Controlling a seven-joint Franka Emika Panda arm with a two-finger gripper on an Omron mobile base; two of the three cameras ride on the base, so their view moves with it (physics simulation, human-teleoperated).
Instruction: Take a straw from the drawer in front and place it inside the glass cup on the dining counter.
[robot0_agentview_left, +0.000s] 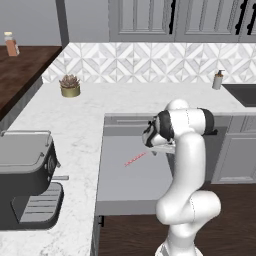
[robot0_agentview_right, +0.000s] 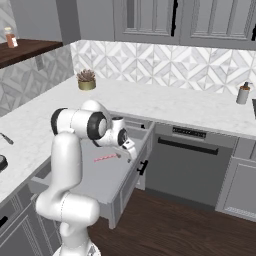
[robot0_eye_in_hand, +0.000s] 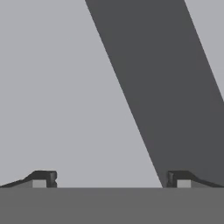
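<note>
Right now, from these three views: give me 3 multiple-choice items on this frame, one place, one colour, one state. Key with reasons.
1. Where does the straw lie?
A. on the drawer floor
B. on the counter beside the plant
C. between the fingers

2. What colour is the straw?
A. blue
B. red-pink
C. green

3. How does the hand stand?
A. shut on the straw
B. shut on nothing
C. open, holding nothing

Answers:
1 A, both base views show it flat on the grey floor of the pulled-out drawer.
2 B, it reads red-pink against the grey.
3 C, the hand view shows the fingertips wide apart with bare grey between them.
</note>
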